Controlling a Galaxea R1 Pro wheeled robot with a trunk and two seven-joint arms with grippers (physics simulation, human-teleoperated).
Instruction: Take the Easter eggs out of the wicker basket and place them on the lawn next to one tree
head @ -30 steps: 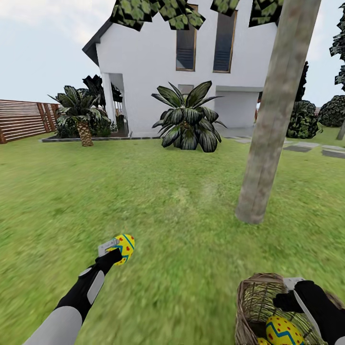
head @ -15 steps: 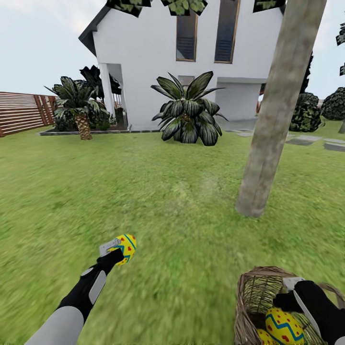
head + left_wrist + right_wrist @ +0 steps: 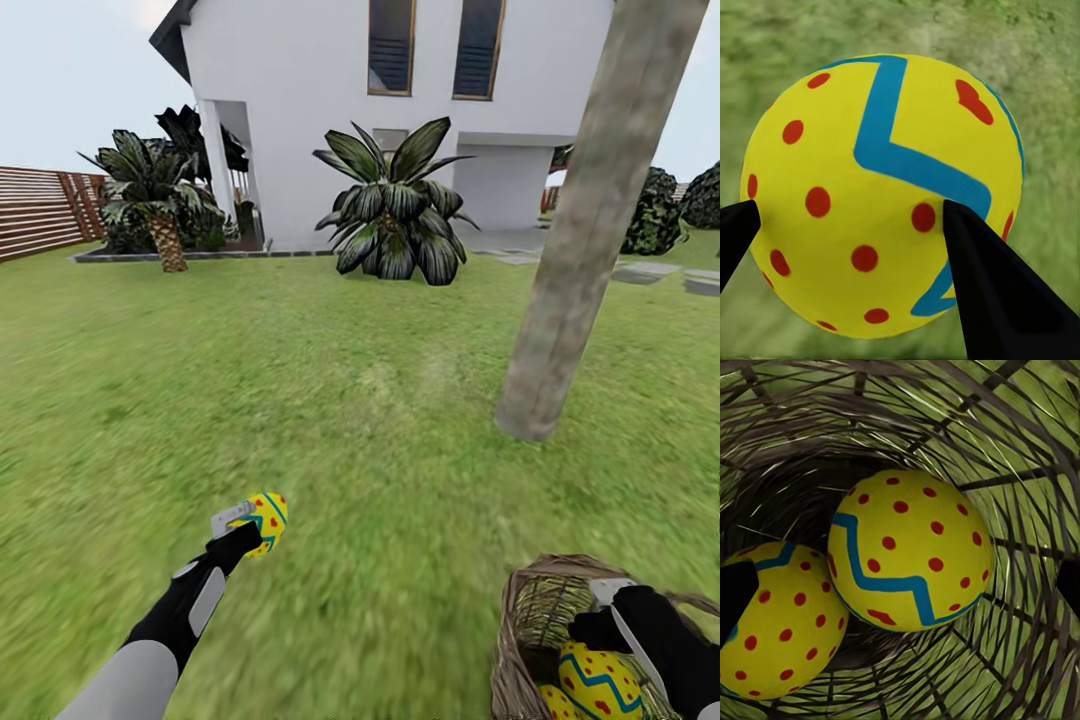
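My left gripper (image 3: 250,525) is shut on a yellow Easter egg (image 3: 268,518) with a blue zigzag and red dots, held above the lawn (image 3: 350,400). In the left wrist view, black fingers press both sides of that egg (image 3: 881,195). The brown wicker basket (image 3: 530,620) is at lower right with two eggs in it (image 3: 597,680). My right gripper (image 3: 605,615) reaches into its mouth. Its fingers stand wide apart at the edges of the right wrist view, above one egg (image 3: 907,551) and a second egg (image 3: 776,619). The tree's grey-brown trunk (image 3: 575,260) rises just beyond the basket.
A white house (image 3: 330,120) stands at the back, with a broad-leaved plant (image 3: 395,215) in front of it. A short palm (image 3: 160,210) and a wooden fence (image 3: 40,210) are at far left. Grey stepping stones (image 3: 650,270) lie at right. Open grass spreads between me and the tree.
The whole head view has shifted upward, so the camera has moved. The left gripper still holds its egg. The basket sits slightly higher in the picture, with its eggs a little shifted.
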